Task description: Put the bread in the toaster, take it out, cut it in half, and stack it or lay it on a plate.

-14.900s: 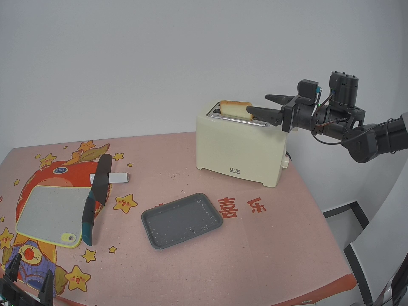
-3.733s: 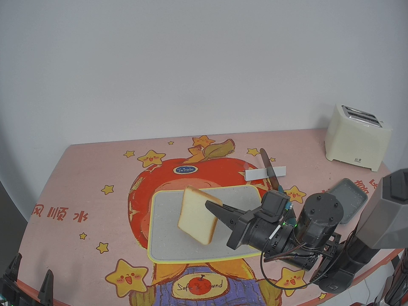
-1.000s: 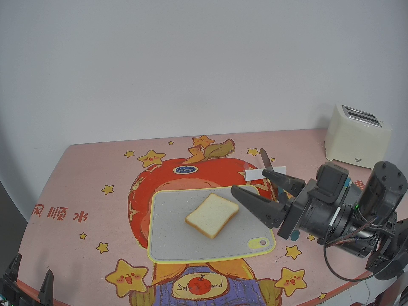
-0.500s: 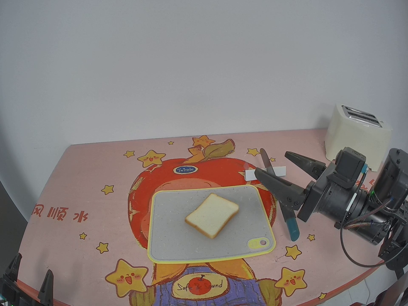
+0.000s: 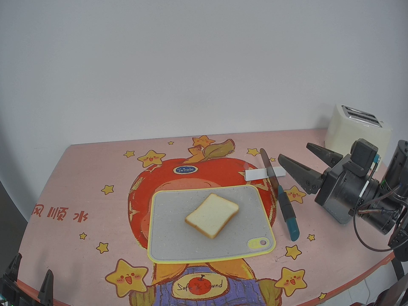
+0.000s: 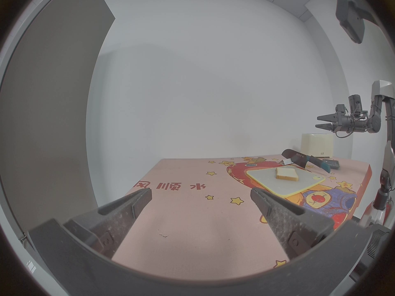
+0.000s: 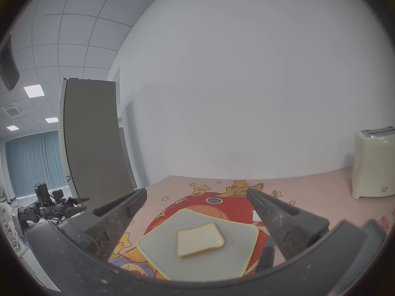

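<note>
Right arm: enters from the right edge of the head view, held roughly level and raised above the table. The black right gripper (image 5: 293, 149) points toward frame left, between the knife and the toaster.
Right end effector: fingers spread wide, with nothing between them.
Left arm: the black left gripper (image 5: 32, 264) sits in the lower left corner of the head view, near the table's front edge, tips upward.
Left end effector: fingers wide apart, empty.
Bread: one pale square slice of bread (image 5: 211, 215) lies flat at the centre of the board, well apart from both grippers.
Board: grey rectangular cutting board with a yellow rim (image 5: 170, 234), at frame centre.
Knife: dark-bladed knife with a teal handle (image 5: 280, 196), just beside the board's right edge, its blade lying across a small white paper strip (image 5: 255, 174).
Toaster: cream two-slot toaster (image 5: 357, 134), at the right edge on the table's far corner.
Surface: pink tablecloth (image 5: 85, 183) printed with a red apple, yellow stars and cartoon figures.
Room: plain white wall (image 5: 191, 56) behind the table. The right wrist view adds a tiled ceiling with light panels (image 7: 61, 29), a tall grey partition (image 7: 94, 144) and a blue curtain (image 7: 29, 161).
Writing: printed characters mark the cloth and the toaster's front.
</note>
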You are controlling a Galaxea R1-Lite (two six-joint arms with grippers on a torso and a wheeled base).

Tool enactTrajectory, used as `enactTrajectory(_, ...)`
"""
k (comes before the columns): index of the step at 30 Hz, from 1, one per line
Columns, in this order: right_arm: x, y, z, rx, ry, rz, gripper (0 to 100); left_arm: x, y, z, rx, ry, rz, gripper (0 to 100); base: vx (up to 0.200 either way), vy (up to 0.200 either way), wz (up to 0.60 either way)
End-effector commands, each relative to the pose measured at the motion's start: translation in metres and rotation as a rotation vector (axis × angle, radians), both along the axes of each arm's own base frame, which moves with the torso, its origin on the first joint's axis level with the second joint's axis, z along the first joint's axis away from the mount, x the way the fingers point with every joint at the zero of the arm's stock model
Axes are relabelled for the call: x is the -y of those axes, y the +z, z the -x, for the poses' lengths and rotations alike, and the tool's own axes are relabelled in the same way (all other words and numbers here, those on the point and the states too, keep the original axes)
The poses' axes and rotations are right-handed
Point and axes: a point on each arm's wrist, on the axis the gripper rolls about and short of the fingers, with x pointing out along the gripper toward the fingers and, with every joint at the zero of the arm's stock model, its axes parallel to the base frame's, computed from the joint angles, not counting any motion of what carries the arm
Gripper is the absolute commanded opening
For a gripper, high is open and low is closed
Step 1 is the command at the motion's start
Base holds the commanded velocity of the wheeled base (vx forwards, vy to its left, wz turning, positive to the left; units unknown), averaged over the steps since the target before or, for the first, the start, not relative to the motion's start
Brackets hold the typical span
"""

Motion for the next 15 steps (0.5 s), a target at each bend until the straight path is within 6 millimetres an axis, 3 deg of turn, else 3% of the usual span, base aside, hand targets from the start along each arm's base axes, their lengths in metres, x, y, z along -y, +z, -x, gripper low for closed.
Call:
enactTrajectory(1, 0.0072, -0.0030, -0.0056, 0.001, -0.039, 0.024, 100, 0.0000, -0.0042, -0.0007, -0.011, 0.000, 0.000, 100, 0.000, 0.000, 0.00)
enactTrajectory(15, 0.0117, -0.0086, -0.0077, -0.068, -0.111, 0.085, 100, 0.0000, -0.0042, -0.0007, -0.011, 0.000, 0.000, 100, 0.000, 0.000, 0.00)
